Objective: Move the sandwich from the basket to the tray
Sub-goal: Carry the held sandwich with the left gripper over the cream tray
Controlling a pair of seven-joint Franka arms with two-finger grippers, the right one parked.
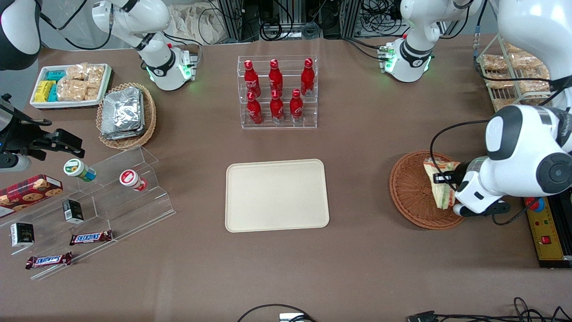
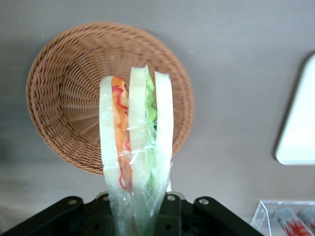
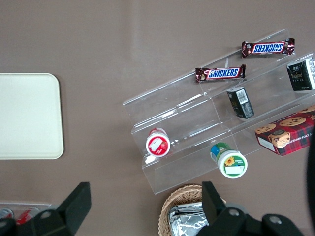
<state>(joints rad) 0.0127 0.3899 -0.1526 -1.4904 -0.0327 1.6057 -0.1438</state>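
Observation:
The sandwich, a clear-wrapped wedge of pale bread with green and orange-red layers, hangs above the reddish-brown wicker basket. My gripper is shut on it over the part of the basket nearest the working arm. The wrist view shows the sandwich sticking out from my gripper, with the basket empty underneath. The cream tray lies empty at mid-table, beside the basket toward the parked arm's end. A corner of the tray is visible in the wrist view.
A clear rack of red bottles stands farther from the front camera than the tray. A wire rack of bagged snacks and a yellow-black control box sit at the working arm's end. A clear stepped shelf with snacks lies toward the parked arm's end.

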